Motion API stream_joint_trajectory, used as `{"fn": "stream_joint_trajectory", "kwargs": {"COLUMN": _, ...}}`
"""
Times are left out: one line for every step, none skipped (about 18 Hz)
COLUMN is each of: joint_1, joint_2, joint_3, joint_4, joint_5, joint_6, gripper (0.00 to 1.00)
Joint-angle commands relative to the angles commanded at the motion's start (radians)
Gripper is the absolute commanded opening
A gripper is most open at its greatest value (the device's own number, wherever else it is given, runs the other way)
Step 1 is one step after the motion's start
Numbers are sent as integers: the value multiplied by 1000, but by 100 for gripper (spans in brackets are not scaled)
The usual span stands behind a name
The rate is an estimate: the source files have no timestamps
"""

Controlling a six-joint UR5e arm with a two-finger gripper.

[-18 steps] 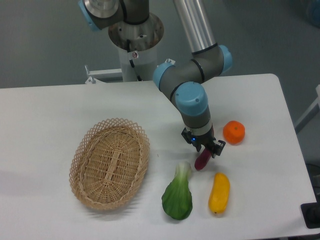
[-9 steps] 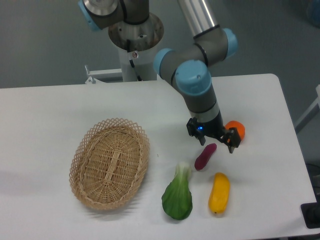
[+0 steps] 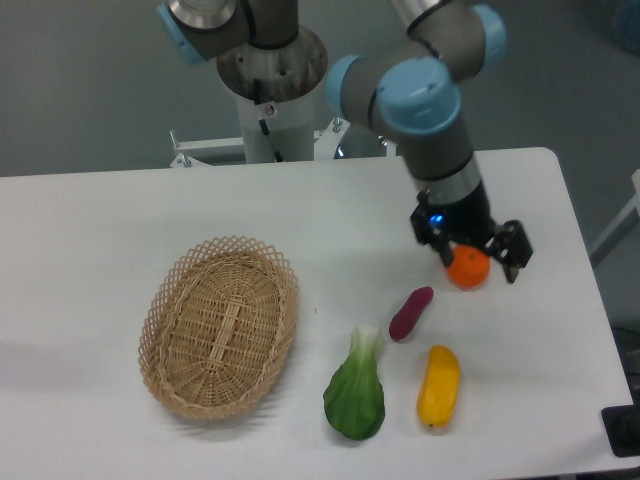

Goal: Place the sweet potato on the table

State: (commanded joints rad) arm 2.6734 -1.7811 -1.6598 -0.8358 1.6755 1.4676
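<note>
The sweet potato (image 3: 411, 313) is lying on the white table (image 3: 120, 220), free of any grip, below and to the left of the gripper (image 3: 480, 258). It is sitting clear of the jaws, which are hanging above the table with nothing between them but the view of the round orange fruit (image 3: 468, 270) behind. The jaws are standing spread wide, one dark finger showing at each side of that fruit; whether they are touching the fruit cannot be told. The sweet potato's long axis is running on a diagonal, its upper end pointing up and right toward the orange fruit, its lower end pointing down and left toward the leafy green vegetable (image 3: 356, 393). The fatter yellow vegetable (image 3: 438, 386) is lying just below it, near but apart. The oval wicker basket (image 3: 219, 326) is sitting well apart on the left.
</note>
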Motion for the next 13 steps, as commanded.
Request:
{"fn": "stream_joint_trajectory", "kwargs": {"joint_1": 29, "joint_2": 8, "joint_3": 3, "joint_4": -20, "joint_5": -38, "joint_6": 35, "gripper": 100}}
{"fn": "stream_joint_trajectory", "kwargs": {"joint_1": 60, "joint_2": 12, "joint_3": 8, "joint_4": -47, "joint_5": -80, "joint_6": 75, "gripper": 100}}
{"fn": "stream_joint_trajectory", "kwargs": {"joint_1": 92, "joint_2": 23, "joint_3": 14, "joint_4": -80, "joint_5": -115, "joint_6": 129, "gripper": 100}}
{"fn": "stream_joint_trajectory", "kwargs": {"joint_1": 123, "joint_2": 31, "joint_3": 23, "joint_4": -112, "joint_5": -144, "joint_6": 185, "gripper": 100}}
{"fn": "stream_joint_trajectory", "kwargs": {"joint_1": 144, "joint_2": 35, "joint_3": 37, "joint_4": -149, "joint_5": -163, "joint_6": 232, "gripper": 100}}
{"fn": "stream_joint_trajectory", "kwargs": {"joint_1": 170, "joint_2": 43, "joint_3": 49, "joint_4": -187, "joint_5": -180, "joint_6": 267, "gripper": 100}}
{"fn": "stream_joint_trajectory", "kwargs": {"joint_1": 189, "joint_2": 45, "joint_3": 61, "joint_4": -224, "joint_5": -195, "joint_6": 301, "gripper": 100}}
{"fn": "stream_joint_trajectory", "kwargs": {"joint_1": 201, "joint_2": 46, "joint_3": 74, "joint_4": -251, "joint_5": -206, "joint_6": 341, "gripper": 100}}
{"fn": "stream_joint_trajectory", "kwargs": {"joint_1": 203, "joint_2": 46, "joint_3": 83, "joint_4": -279, "joint_5": -206, "joint_6": 383, "gripper": 100}}
{"fn": "stream_joint_trajectory", "kwargs": {"joint_1": 204, "joint_2": 48, "joint_3": 87, "joint_4": -296, "joint_5": -204, "joint_6": 414, "gripper": 100}}
{"fn": "stream_joint_trajectory", "kwargs": {"joint_1": 204, "joint_2": 52, "joint_3": 87, "joint_4": -299, "joint_5": -204, "joint_6": 418, "gripper": 100}}
{"fn": "stream_joint_trajectory", "kwargs": {"joint_1": 204, "joint_2": 52, "joint_3": 84, "joint_4": -299, "joint_5": -204, "joint_6": 418, "gripper": 100}}
{"fn": "stream_joint_trajectory", "kwargs": {"joint_1": 204, "joint_2": 54, "joint_3": 83, "joint_4": -299, "joint_5": -206, "joint_6": 418, "gripper": 100}}
